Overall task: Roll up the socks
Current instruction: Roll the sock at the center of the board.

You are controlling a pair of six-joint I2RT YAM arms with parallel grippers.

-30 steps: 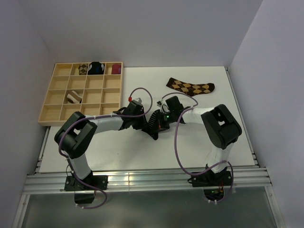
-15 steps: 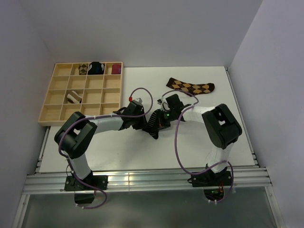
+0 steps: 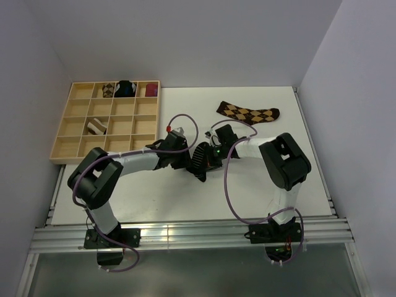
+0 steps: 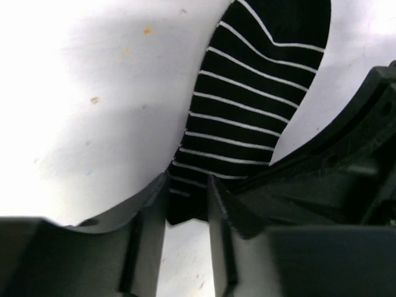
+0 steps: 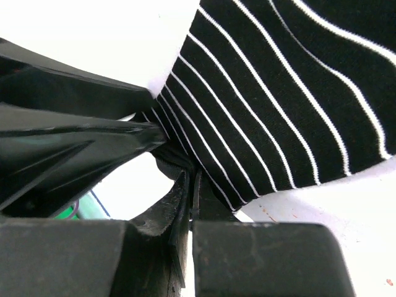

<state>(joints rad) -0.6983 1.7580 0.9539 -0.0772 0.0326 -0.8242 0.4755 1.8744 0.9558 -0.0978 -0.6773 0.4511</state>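
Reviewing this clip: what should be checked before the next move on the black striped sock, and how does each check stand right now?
1. Right claw shut on the black sock: ok, it pinches one edge.
2. Left claw straddling the same end: ok; pinching firmly: not ok, it is open.
3. Sock rolled: not ok, it lies flat and unrolled on the table.
4. Room between the two claws: not ok, they crowd together at one end.
5. Argyle sock out of the way: ok, it lies apart at the far side.
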